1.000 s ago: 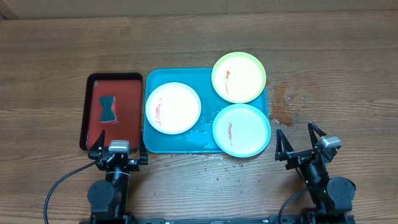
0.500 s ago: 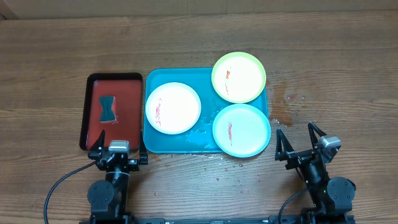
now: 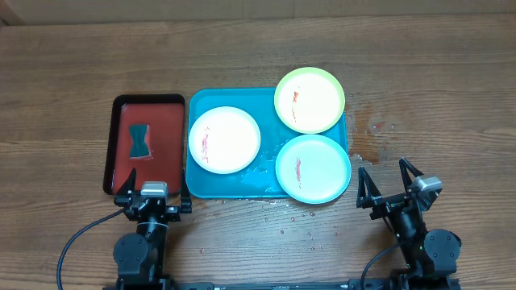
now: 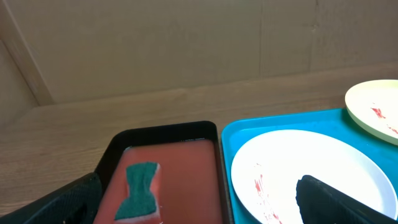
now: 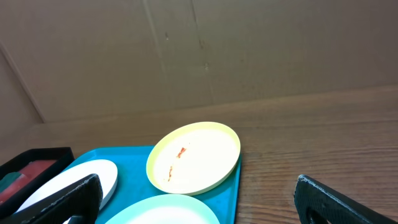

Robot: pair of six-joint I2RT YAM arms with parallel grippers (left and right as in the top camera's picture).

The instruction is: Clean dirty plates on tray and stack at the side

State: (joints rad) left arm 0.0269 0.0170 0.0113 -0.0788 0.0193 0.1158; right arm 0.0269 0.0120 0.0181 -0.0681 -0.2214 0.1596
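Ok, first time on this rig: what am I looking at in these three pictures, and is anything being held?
Two robot arms sit at the table's near edge: the left arm and the right arm. The overhead picture looks straight down. The other two come from a camera on each wrist, looking forward between its jaws. A blue tray holds three smeared plates: white, green and cyan. Left of it, a red tray holds a sponge. Both pairs of jaws stand open and hold nothing.
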